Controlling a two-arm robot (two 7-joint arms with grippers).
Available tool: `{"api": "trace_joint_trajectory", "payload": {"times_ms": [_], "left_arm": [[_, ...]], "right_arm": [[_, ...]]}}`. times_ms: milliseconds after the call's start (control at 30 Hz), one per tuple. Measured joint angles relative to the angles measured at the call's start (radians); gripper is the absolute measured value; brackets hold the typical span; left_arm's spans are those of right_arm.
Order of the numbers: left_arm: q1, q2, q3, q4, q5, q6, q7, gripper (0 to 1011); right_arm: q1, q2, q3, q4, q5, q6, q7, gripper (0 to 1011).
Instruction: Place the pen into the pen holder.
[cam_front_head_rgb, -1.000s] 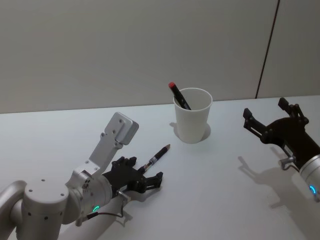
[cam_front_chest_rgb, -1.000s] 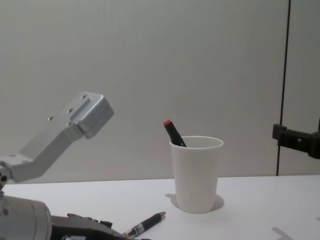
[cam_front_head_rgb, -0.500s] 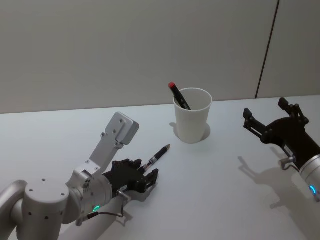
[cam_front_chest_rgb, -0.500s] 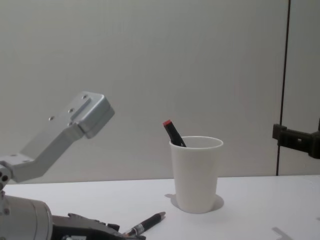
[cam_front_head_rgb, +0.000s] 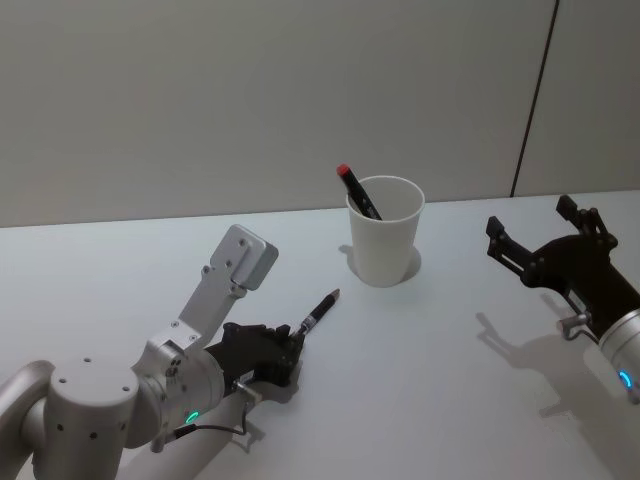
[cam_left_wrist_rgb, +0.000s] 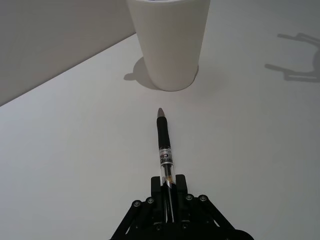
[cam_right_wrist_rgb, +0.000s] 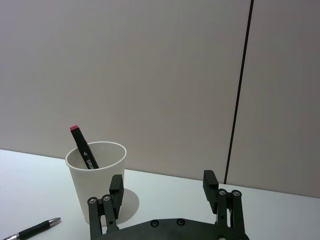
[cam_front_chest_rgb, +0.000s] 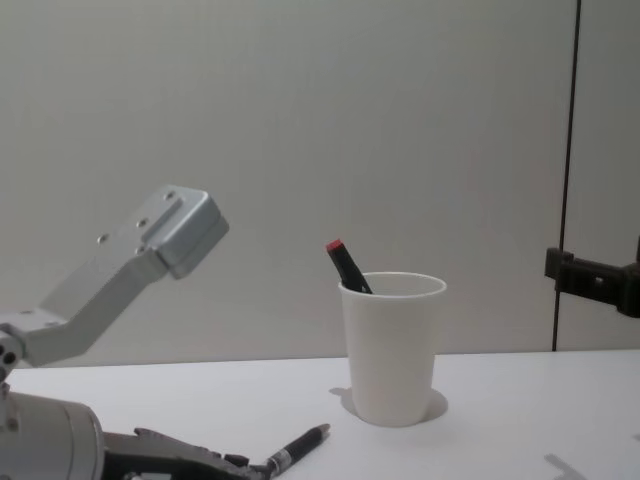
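Note:
A black pen (cam_front_head_rgb: 318, 310) with a clear barrel lies low on the white table, tip toward the pen holder (cam_front_head_rgb: 385, 245), a white paper cup a short way beyond it. My left gripper (cam_front_head_rgb: 286, 348) is shut on the pen's rear end. In the left wrist view the pen (cam_left_wrist_rgb: 164, 145) runs out from between the closed fingers (cam_left_wrist_rgb: 179, 184) toward the cup (cam_left_wrist_rgb: 170, 45). In the chest view the pen (cam_front_chest_rgb: 300, 447) sits low, left of the cup (cam_front_chest_rgb: 392, 350). My right gripper (cam_front_head_rgb: 532, 222) hovers open to the right of the cup, holding nothing.
A black marker with a red cap (cam_front_head_rgb: 357, 190) leans inside the cup, also seen as the marker (cam_right_wrist_rgb: 82, 150) in the right wrist view. A grey wall stands close behind the cup. The table (cam_front_head_rgb: 450, 400) is bare between the two arms except for the cup and the pen.
My left gripper's fingers, spread around the pen's rear a second ago, have closed onto it. The pen has barely shifted. The right arm has not moved.

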Motion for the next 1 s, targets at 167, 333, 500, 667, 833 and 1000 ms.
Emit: {"api": "trace_joint_trajectory", "payload": {"times_ms": [167,333,500,667,833,1000], "left_arm": [[0.0,0.0,0.0,0.0,0.0,0.0,0.0,160],[0.001,0.0,0.0,0.0,0.0,-0.002,0.003,160],[0.006,-0.002,-0.004,0.0,-0.013,-0.02,0.027,160],[0.018,-0.004,-0.014,-0.005,-0.047,-0.073,0.067,160],[0.028,-0.005,-0.023,-0.011,-0.079,-0.134,0.104,160],[0.038,-0.005,-0.035,-0.019,-0.108,-0.203,0.137,160]], "right_arm": [[0.0,0.0,0.0,0.0,0.0,0.0,0.0,1001],[0.0,0.0,0.0,0.0,0.0,0.0,0.0,1001],[0.0,0.0,0.0,0.0,0.0,0.0,0.0,1001],[0.0,0.0,0.0,0.0,0.0,0.0,0.0,1001],[0.0,0.0,0.0,0.0,0.0,0.0,0.0,1001],[0.0,0.0,0.0,0.0,0.0,0.0,0.0,1001]]}}
